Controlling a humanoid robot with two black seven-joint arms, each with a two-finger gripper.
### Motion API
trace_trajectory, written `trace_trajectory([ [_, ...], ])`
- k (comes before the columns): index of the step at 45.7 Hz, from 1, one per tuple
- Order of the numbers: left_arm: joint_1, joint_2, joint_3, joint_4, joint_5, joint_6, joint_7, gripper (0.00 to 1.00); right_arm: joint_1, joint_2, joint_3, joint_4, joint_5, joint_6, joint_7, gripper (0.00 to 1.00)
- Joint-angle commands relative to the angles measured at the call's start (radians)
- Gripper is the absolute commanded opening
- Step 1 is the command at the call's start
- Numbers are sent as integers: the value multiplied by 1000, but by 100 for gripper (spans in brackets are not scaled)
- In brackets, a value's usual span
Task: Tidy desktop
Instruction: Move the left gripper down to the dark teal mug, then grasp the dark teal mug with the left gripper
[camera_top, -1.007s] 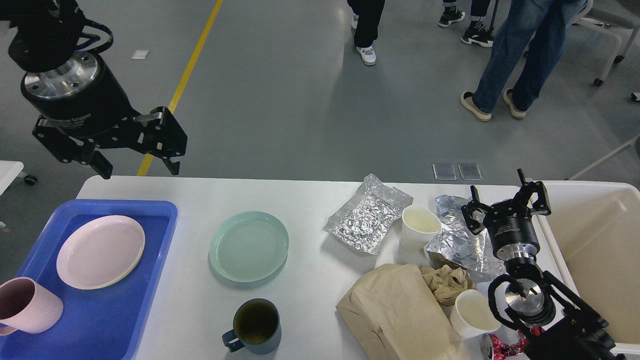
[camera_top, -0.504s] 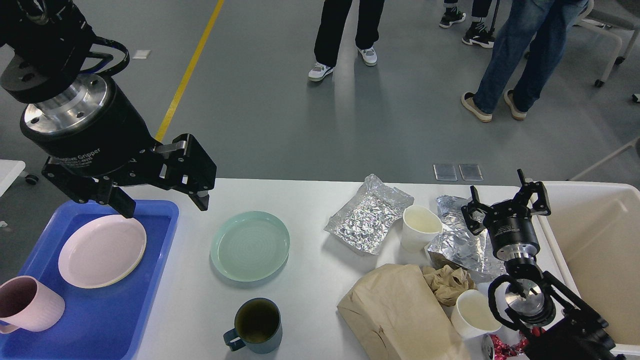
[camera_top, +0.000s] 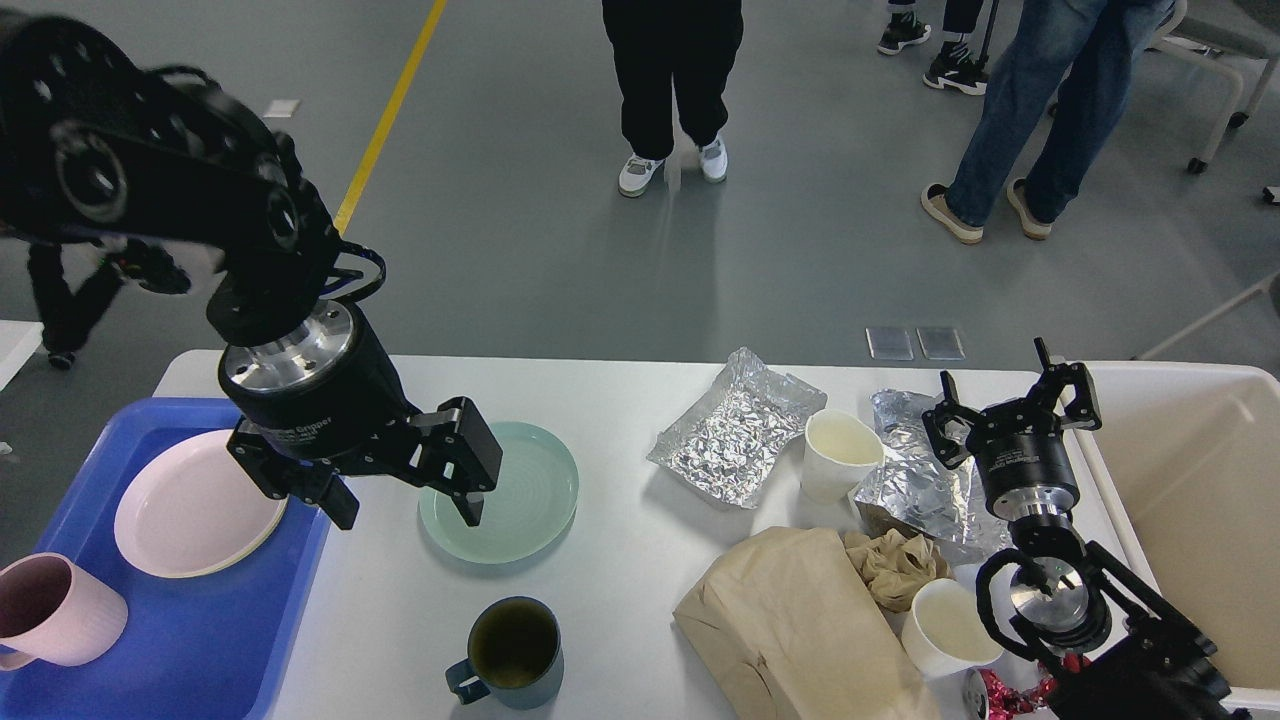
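Note:
The white desktop (camera_top: 620, 400) spans the view. My left gripper (camera_top: 405, 515) hangs open over the left edge of a mint green plate (camera_top: 515, 490), one finger above the plate and the other over the table near the tray. My right gripper (camera_top: 1015, 400) is open and empty above crumpled foil (camera_top: 915, 480) at the right. A dark green mug (camera_top: 512, 650) stands near the front edge. Two white paper cups (camera_top: 838, 452) (camera_top: 945, 625), a foil sheet (camera_top: 735, 430) and a brown paper bag (camera_top: 800, 630) lie on the right half.
A blue tray (camera_top: 200, 640) at the left holds a pink plate (camera_top: 185, 510) and a pink mug (camera_top: 55, 610). A deep cream bin (camera_top: 1200, 480) stands at the right edge. People's legs (camera_top: 670, 80) stand on the floor beyond.
My left arm has swung down and to the right, from beyond the table's far left corner to the green plate. The right arm has not moved. A person walked in behind.

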Motion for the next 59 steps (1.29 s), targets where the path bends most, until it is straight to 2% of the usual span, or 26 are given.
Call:
trace_trajectory([
  [1,172,-10,-38,19,64,142,1,95,0,0,0,0,0,0,0,100],
  [9,403,-10,-116,84,207,294,1,95,0,0,0,0,1,0,1,100],
  [18,566,-21,-116,167,247,428,0,95,0,0,0,0,1,0,0,100],
  [40,825,-85,-130,367,333,500,0,95,0,0,0,0,1,0,0,100],
  [54,879,-108,-132,393,354,569,-2,90,0,1,0,0,0,0,0,100],
  [56,885,-108,-132,393,356,580,-2,88,0,0,0,0,1,0,1,100],
  [59,890,-110,-133,393,360,587,-3,78,0,1,0,-1,1,0,1,100],
])
